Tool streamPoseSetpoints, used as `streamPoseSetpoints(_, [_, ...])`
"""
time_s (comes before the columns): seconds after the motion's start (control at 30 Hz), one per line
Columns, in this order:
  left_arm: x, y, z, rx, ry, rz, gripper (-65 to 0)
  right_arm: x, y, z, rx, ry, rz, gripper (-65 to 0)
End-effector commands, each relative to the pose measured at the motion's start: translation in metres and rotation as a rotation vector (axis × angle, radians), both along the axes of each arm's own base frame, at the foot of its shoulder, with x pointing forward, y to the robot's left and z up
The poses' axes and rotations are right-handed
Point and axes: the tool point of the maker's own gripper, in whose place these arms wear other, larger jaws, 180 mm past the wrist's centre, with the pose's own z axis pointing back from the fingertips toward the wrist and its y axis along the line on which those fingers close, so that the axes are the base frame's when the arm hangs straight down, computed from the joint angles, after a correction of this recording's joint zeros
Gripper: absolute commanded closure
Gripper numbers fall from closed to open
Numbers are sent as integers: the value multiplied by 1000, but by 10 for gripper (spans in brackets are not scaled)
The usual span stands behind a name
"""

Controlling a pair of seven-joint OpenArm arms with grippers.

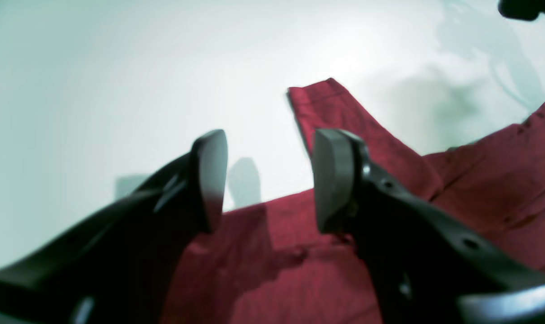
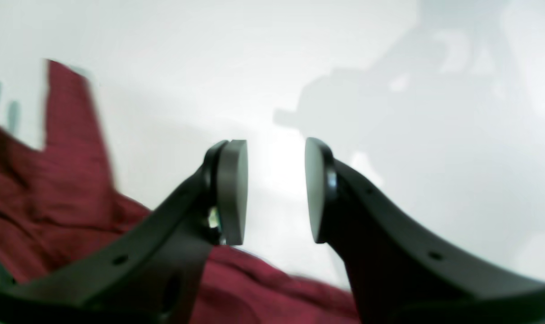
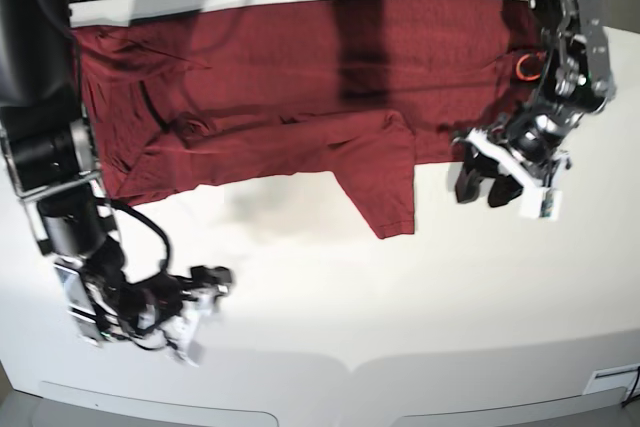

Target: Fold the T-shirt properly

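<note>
The T-shirt [image 3: 290, 87] is seen spread across the far part of the white table [image 3: 330, 297], one sleeve [image 3: 385, 182] pointing toward the near edge. The left hand [image 3: 480, 185] is held partly open with nothing between its fingers, just beside the shirt's lower edge. The right hand [image 3: 205, 292] is also parted and empty, low over bare table, well apart from the shirt.

A large dark red short-sleeved T-shirt of thin knit fabric [image 3: 280, 97] lies spread along the far edge of the white table [image 3: 330, 287], one sleeve pointing toward the table's middle. The left gripper [image 3: 478, 185] hangs at the shirt's right hem. The right gripper [image 3: 198, 319] sits low near the front-left corner, off the fabric.
</note>
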Motion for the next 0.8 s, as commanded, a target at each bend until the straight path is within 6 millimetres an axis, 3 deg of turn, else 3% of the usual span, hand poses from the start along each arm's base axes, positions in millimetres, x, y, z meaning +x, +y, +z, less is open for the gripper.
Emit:
streamPoseSetpoints(0.0, [11, -3, 8, -16, -30, -10, -290, 15, -16, 23, -2, -60, -20, -214])
streamPoseSetpoints(0.2, [36, -28, -14, -165, 79, -49, -290, -8, -96, 13, -83, -24, -131, -214])
streamPoseSetpoints(0.37, [51, -47, -30, -244, 147, -68, -290, -27, -139, 9, -118, 0, -199, -214])
streamPoseSetpoints(0.57, [65, -63, -52, -252, 217, -98, -290, -39, -159, 8, -93, 13, -253, -214])
streamPoseSetpoints(0.77, [65, -80, -74, -233, 282, -139, -290, -41, -161, 8, -96, 19, -253, -214])
